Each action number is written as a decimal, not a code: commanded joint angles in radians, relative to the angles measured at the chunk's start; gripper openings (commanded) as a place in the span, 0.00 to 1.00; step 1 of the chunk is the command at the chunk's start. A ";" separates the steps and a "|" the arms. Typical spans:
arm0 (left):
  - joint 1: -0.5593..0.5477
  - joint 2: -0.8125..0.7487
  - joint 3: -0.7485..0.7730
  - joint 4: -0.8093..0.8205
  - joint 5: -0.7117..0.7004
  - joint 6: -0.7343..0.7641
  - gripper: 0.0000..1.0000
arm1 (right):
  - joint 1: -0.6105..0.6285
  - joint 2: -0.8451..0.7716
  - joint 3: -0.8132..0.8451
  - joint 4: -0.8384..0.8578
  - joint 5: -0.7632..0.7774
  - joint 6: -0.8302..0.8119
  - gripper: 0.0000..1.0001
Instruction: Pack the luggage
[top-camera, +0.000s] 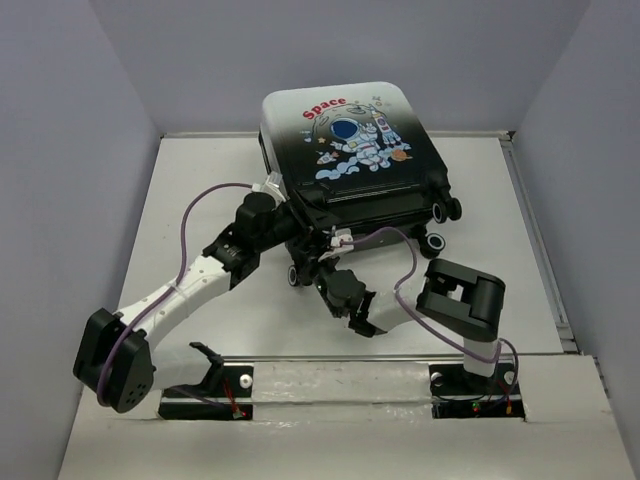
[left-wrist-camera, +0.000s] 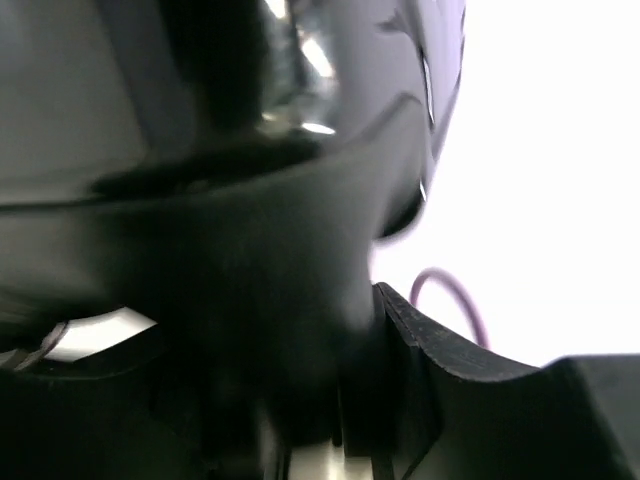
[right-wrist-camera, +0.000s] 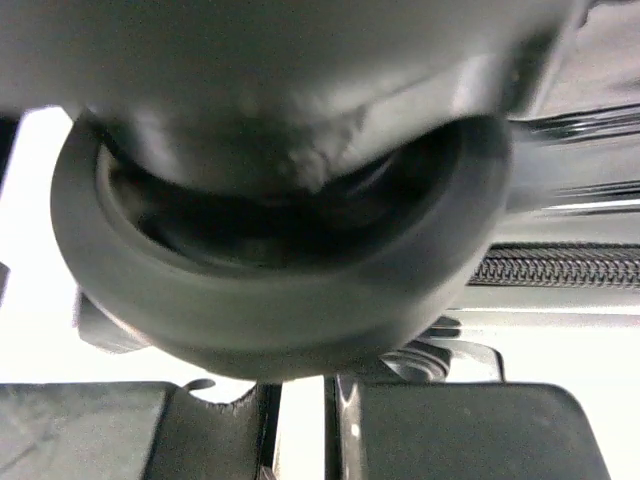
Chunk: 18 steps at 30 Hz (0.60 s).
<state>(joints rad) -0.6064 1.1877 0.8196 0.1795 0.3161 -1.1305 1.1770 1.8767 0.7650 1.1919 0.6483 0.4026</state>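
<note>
Three pale grey walls (top-camera: 70, 150) box in white desk (top-camera: 200, 180). Luggage (top-camera: 350, 140) closed, lying at desk's far middle, astronaut print up. Left jaws against its near-left corner, spread or pinching: cannot tell. Right jaws pressed together, close by wheel (right-wrist-camera: 280, 330).

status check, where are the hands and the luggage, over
Left hand at near-left corner of luggage, grip unclear. Right hand shut, close by a wheel. Luggage lying closed, print up. No obstruction seen.
</note>
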 joint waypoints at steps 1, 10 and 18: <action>-0.179 0.027 0.159 0.679 0.098 -0.158 0.06 | 0.108 0.122 0.244 0.307 -0.245 0.064 0.07; -0.205 -0.020 0.026 0.698 0.046 -0.120 0.06 | 0.142 0.070 0.095 0.388 -0.187 0.099 0.09; -0.093 -0.184 -0.252 0.615 0.020 -0.094 0.11 | 0.142 -0.223 -0.344 0.117 -0.125 0.153 0.85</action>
<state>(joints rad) -0.7074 1.1599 0.5991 0.4942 0.1936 -1.2804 1.3209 1.7714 0.5419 1.3029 0.5762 0.5232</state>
